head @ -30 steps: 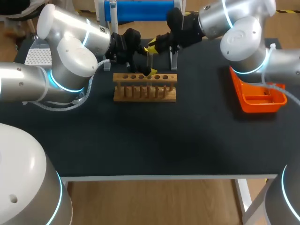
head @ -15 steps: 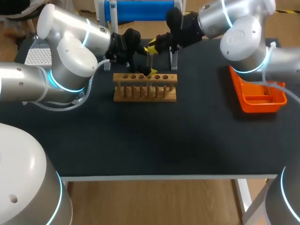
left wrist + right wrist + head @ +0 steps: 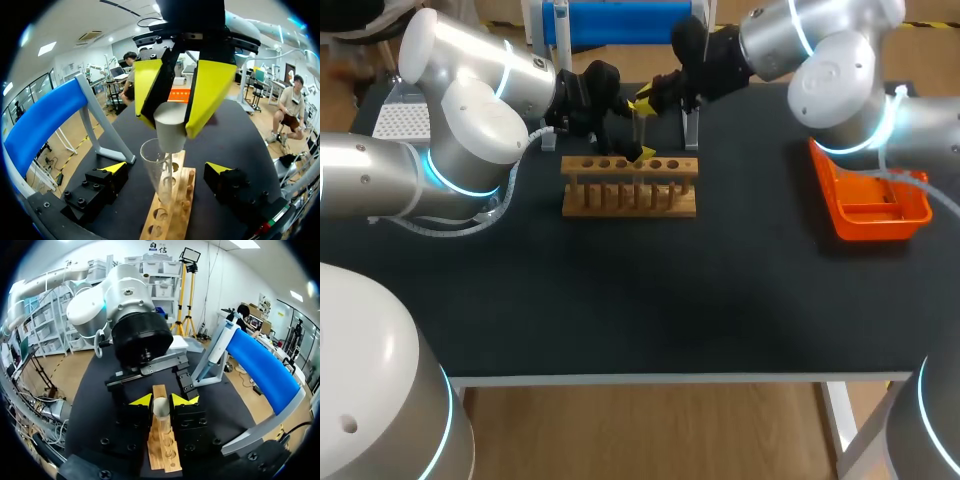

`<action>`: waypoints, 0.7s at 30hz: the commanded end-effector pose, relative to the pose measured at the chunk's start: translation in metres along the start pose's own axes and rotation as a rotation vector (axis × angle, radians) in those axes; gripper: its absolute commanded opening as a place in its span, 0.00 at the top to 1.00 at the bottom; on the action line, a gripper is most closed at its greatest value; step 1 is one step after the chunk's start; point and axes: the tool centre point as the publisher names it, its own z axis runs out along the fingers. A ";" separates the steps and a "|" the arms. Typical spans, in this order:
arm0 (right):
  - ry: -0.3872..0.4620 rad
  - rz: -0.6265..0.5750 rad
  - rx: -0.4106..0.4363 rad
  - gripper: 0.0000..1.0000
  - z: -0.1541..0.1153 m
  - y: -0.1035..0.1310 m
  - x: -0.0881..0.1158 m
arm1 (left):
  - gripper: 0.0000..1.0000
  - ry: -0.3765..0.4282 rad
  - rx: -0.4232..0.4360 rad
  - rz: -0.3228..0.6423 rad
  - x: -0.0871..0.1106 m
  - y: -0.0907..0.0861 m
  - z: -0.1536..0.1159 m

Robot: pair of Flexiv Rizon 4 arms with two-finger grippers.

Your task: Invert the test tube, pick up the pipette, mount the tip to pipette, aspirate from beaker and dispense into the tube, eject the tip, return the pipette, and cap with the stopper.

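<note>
A wooden tube rack (image 3: 630, 188) stands at the back middle of the black table. One clear test tube (image 3: 159, 172) stands upright in it, mouth up, between the wide-apart yellow tips of my left gripper (image 3: 166, 169), which is open and not touching it. My right gripper (image 3: 170, 125) hangs just above the tube's mouth, shut on a pale tapered stopper (image 3: 169, 131). In the right wrist view the stopper (image 3: 161, 409) sits between that gripper's (image 3: 161, 401) tips, over the rack (image 3: 162, 447). The blue panel (image 3: 620, 20) hangs on its stand behind.
An orange tray (image 3: 880, 205) sits at the right side of the table. A white tip box (image 3: 400, 120) is at the back left. The grey feet of the blue panel's stand (image 3: 691, 130) are just behind the rack.
My right arm has drifted very slightly to the left with the stopper in its fingers. The left arm has stayed where it was.
</note>
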 end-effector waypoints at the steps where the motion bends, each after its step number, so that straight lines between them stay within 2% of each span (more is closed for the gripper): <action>1: -0.007 -0.001 -0.020 1.00 0.000 0.000 -0.001 | 0.00 0.002 -0.002 0.000 0.000 0.000 0.000; 11: -0.016 -0.017 -0.053 1.00 -0.008 0.012 -0.001 | 0.00 0.002 -0.002 0.000 0.000 0.000 0.000; 21: -0.012 -0.012 -0.028 1.00 0.000 0.000 0.003 | 0.00 0.002 -0.002 0.000 0.000 0.000 0.000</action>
